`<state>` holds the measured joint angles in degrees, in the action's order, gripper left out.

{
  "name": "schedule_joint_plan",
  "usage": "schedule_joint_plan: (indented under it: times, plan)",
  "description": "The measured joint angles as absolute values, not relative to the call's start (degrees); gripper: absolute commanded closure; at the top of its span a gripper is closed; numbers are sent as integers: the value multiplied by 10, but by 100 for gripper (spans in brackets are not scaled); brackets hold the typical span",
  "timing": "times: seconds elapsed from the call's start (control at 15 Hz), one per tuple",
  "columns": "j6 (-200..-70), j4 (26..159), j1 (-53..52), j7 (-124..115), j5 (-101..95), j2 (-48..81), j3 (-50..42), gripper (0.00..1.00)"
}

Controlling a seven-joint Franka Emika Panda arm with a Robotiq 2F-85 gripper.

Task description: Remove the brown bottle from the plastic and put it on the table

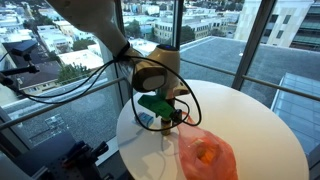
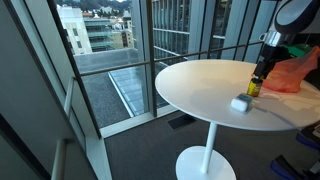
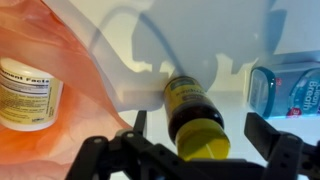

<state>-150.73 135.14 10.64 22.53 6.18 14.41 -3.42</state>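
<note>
The brown bottle [image 3: 193, 105] with a yellow cap stands upright on the white round table [image 2: 200, 85], just outside the orange plastic bag [image 3: 70, 60]. It also shows in an exterior view [image 2: 255, 86]. My gripper [image 3: 200, 124] is open, right over the bottle, with a finger on each side of it and neither touching. In both exterior views the gripper [image 1: 165, 108] [image 2: 268, 48] hangs low over the table beside the bag [image 1: 205, 155] [image 2: 296, 72].
A white bottle with a printed label [image 3: 28, 95] lies inside the orange bag. A clear container with a blue label [image 3: 290, 85] stands next to the brown bottle. A small white object [image 2: 240, 103] lies near the table edge. Glass walls surround the table.
</note>
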Motion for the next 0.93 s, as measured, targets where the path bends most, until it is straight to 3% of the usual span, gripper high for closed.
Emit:
schedule_joint_plan:
  times: [0.93]
  plan:
    - [-1376, 1357, 91, 156, -2, 53, -36, 0]
